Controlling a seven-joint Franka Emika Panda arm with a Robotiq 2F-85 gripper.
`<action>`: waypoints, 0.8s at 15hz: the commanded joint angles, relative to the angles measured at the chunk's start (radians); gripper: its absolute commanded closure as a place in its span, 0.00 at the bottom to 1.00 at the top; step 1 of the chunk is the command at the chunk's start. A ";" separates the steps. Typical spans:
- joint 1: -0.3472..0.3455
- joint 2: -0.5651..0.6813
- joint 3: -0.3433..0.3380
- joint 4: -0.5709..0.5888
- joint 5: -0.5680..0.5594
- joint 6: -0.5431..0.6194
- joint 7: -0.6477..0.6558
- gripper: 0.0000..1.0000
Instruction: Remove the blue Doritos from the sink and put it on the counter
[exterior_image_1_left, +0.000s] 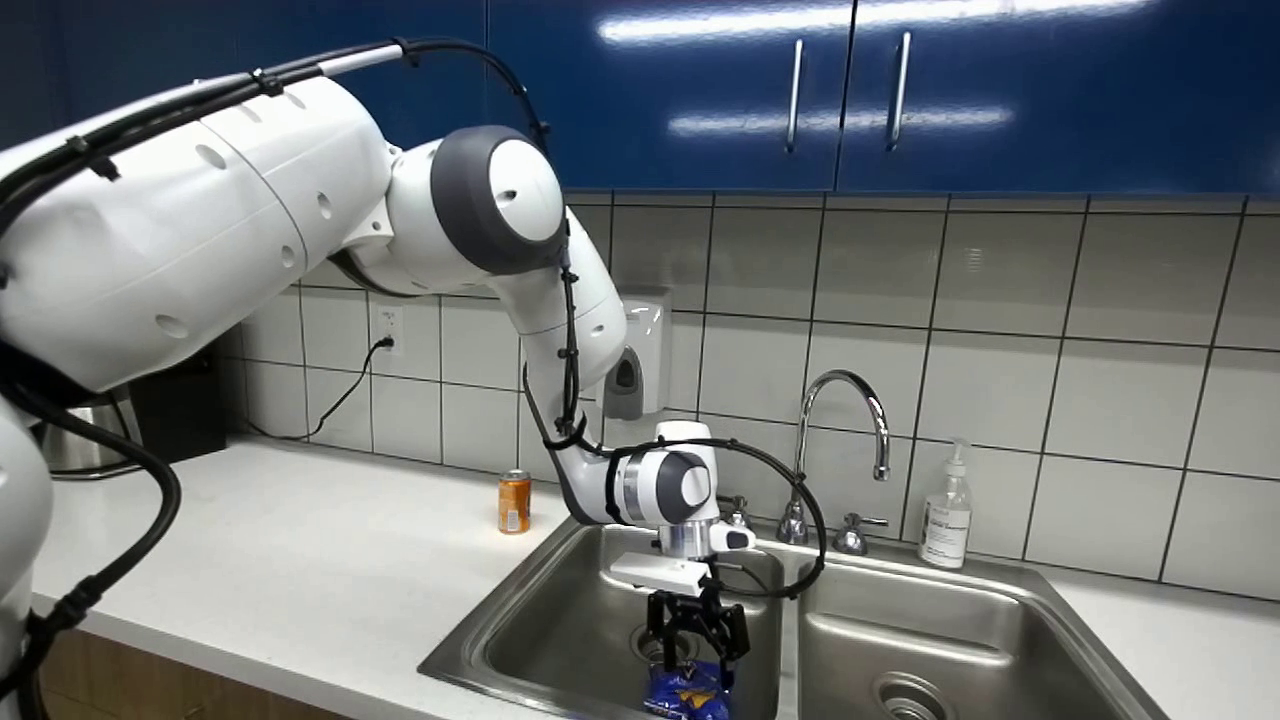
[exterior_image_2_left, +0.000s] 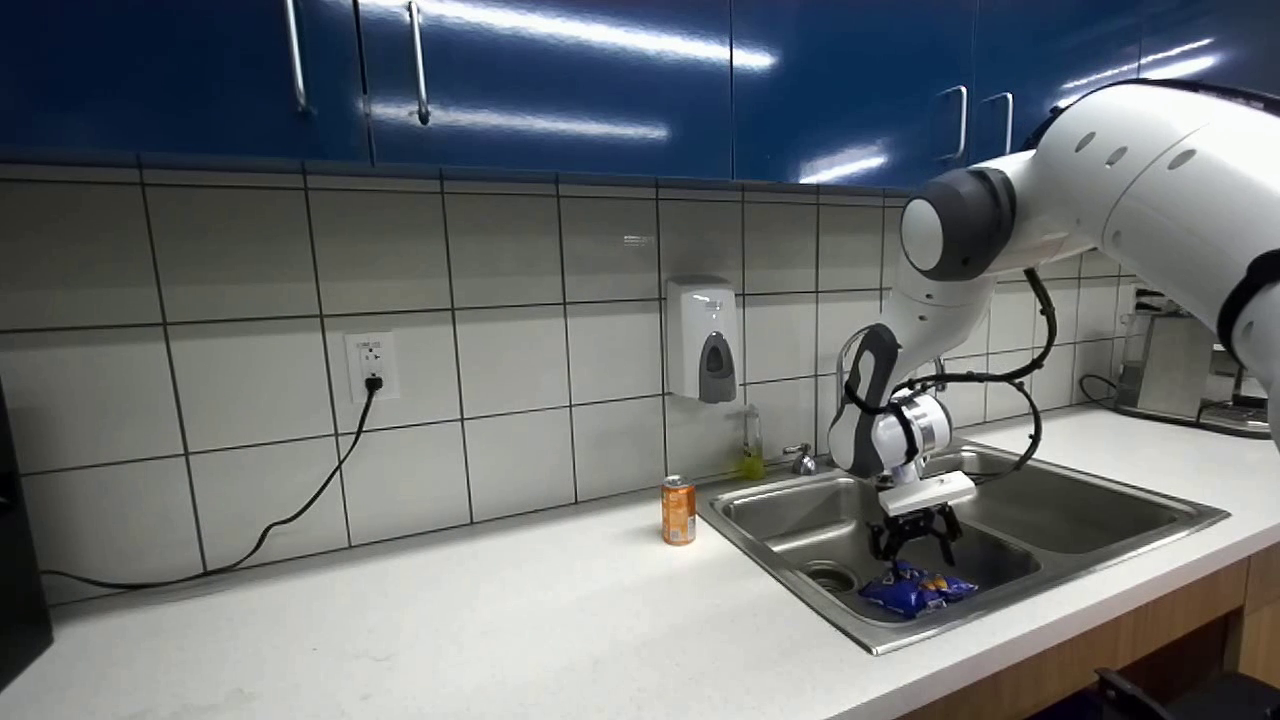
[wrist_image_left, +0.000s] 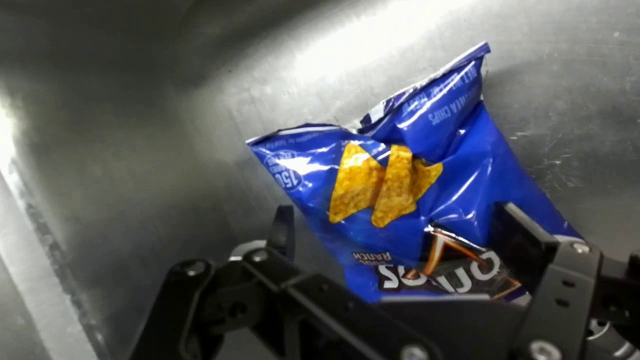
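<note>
Gripper (wrist_image_left: 397, 222), fingers (wrist_image_left: 522, 245) spread, above the blue chip bag (wrist_image_left: 395, 187) in the sink (exterior_image_1_left: 455, 655); it lies mostly between them (one finger overlaps it in the wrist view).

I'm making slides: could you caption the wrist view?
Open gripper near a blue Doritos bag lying in a metal sink.
</note>
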 joint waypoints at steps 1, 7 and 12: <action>-0.008 0.045 -0.003 0.059 0.011 -0.028 0.012 0.00; -0.008 0.070 -0.007 0.080 0.011 -0.030 0.011 0.00; -0.008 0.077 -0.006 0.085 0.011 -0.027 0.009 0.44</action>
